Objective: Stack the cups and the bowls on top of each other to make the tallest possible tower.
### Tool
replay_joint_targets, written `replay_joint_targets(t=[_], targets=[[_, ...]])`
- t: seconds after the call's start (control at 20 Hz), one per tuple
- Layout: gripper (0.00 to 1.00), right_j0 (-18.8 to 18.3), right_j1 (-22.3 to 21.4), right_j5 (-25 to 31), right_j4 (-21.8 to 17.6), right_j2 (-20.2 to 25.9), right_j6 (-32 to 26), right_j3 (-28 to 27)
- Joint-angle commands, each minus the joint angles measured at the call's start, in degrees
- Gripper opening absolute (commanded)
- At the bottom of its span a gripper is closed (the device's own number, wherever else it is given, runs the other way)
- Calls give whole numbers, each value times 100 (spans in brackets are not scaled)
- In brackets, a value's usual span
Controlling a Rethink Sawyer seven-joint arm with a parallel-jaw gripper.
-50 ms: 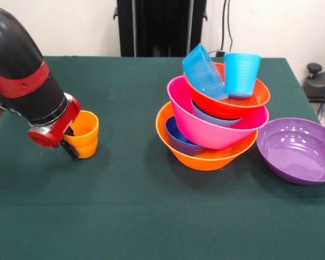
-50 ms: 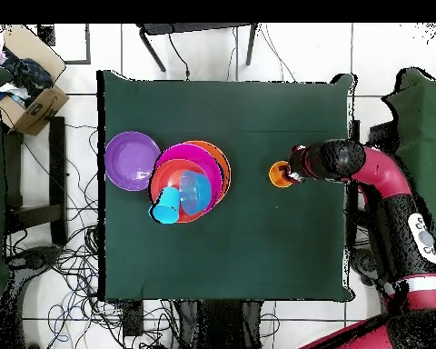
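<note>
An orange cup (image 1: 85,133) stands on the green table (image 1: 124,211) at the left, and my gripper (image 1: 72,145) is pressed against its left side, hiding that side. From overhead the gripper (image 2: 293,173) meets the orange cup (image 2: 279,174) from the right. The tower (image 1: 214,119) leans. Its base is a large orange bowl (image 1: 206,158) holding a dark blue bowl (image 1: 177,138). Above come a pink bowl (image 1: 214,132) and a red-orange bowl (image 1: 230,104). On top are a tilted light blue bowl (image 1: 202,73) and a light blue cup (image 1: 241,73). Overhead, the tower (image 2: 191,173) stands left of centre.
A wide purple bowl (image 1: 298,150) sits alone on the table just right of the tower; overhead the purple bowl (image 2: 131,161) lies near the table's left edge. A cardboard box (image 2: 31,91) and cables lie on the floor beyond the table.
</note>
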Motion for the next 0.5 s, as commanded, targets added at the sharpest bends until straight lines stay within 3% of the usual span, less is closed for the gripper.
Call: replay_joint_targets(t=[0.05,0.25,0.5], targets=[[0,89,226,-54,-232,156,-1836,112],[0,124,-33,278,-96,97,-1576,199],[0,102,-1252,692,248,14,-654,987]])
